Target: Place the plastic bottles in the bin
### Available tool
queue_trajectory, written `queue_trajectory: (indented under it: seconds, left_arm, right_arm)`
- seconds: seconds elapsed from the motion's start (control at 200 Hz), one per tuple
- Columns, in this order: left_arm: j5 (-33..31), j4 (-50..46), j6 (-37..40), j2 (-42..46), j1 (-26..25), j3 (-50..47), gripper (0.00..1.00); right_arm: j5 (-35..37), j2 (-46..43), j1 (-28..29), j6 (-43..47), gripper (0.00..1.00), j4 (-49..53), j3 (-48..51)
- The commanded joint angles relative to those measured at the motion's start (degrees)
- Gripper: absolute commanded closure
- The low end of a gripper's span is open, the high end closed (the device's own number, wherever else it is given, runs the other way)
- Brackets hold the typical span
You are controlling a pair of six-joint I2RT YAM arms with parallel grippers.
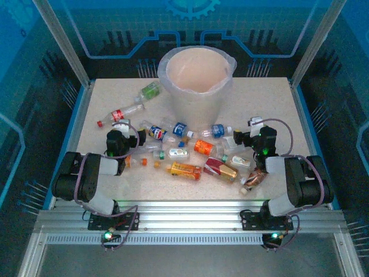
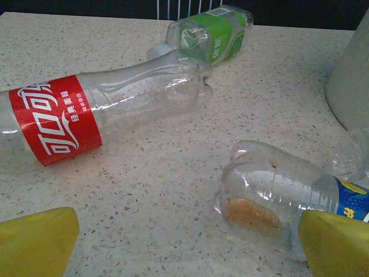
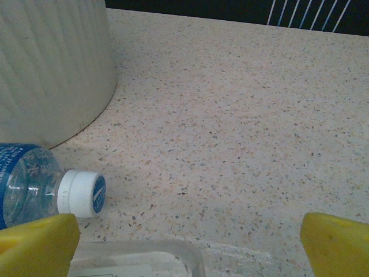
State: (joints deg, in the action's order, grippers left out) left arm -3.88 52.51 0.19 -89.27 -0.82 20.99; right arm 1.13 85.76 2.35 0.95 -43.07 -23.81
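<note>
Bottles of crushed clear plastic (image 1: 184,169) lie strewn across the speckled beige tabletop (image 1: 271,104), with both grippers gaping and empty.

The large round beige bin (image 1: 193,109), lined with a clear bag, stands at the far middle of the table, and the bottles lie on its near side. The left gripper (image 2: 184,248) sits low at the left end of the scatter, its yellow fingers (image 2: 37,242) spread wide with nothing between them. Ahead of it lie a long red-labelled bottle (image 2: 104,109), a green-labelled bottle (image 2: 213,32) just beyond, and a blue-labelled bottle (image 2: 277,196) close against the right-hand finger. The right gripper (image 3: 187,245) sits low at the right end, its fingers just as far apart and grasping nothing. A blue-labelled, white-capped bottle (image 3: 34,184) lies by its left-hand finger, just beside the bin's ribbed wall.
</note>
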Motion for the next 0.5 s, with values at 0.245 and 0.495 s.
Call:
queue_trajectory:
  seconds: [0.245, 0.495]
  left_arm:
    - [-0.15, -0.13, 0.69, 0.37, 0.12, 1.11, 0.01]
    - [-0.43, 0.95, 0.62, 0.40, 0.12, 0.43, 0.01]
  right_arm:
    - [0.28, 0.47, 0.60, -0.25, 0.00, -0.26, -0.88]
    - [0.48, 0.05, 0.58, -0.35, 0.00, 0.17, -0.93]
